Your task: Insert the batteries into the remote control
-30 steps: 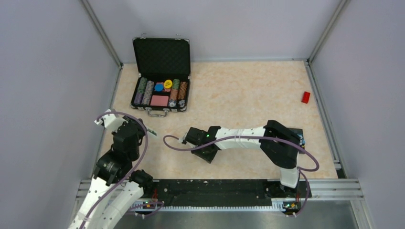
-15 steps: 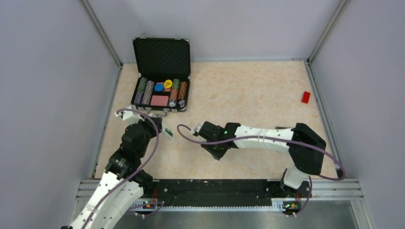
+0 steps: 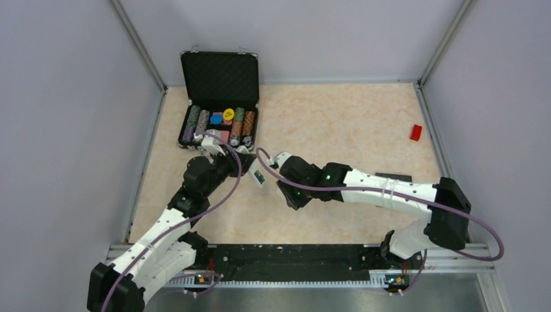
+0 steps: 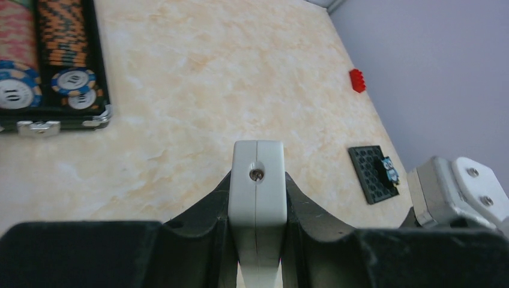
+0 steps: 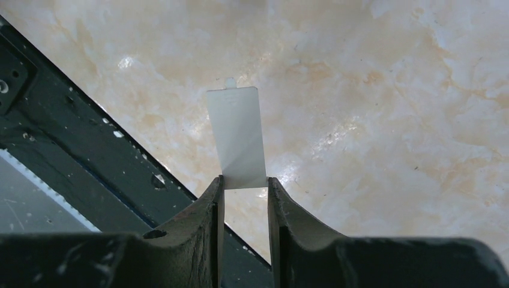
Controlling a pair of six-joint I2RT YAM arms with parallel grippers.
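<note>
Left pincer clamped on remote control, raised over table; right pincer clamped on cover plate. Green battery apparently seated; purple one indiscernible; cover unfitted

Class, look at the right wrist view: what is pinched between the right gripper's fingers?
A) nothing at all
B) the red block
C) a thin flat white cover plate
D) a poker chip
C: the right gripper is shut on the lower edge of the flat white cover plate, which sticks out beyond the fingers over the marbled table.
</note>
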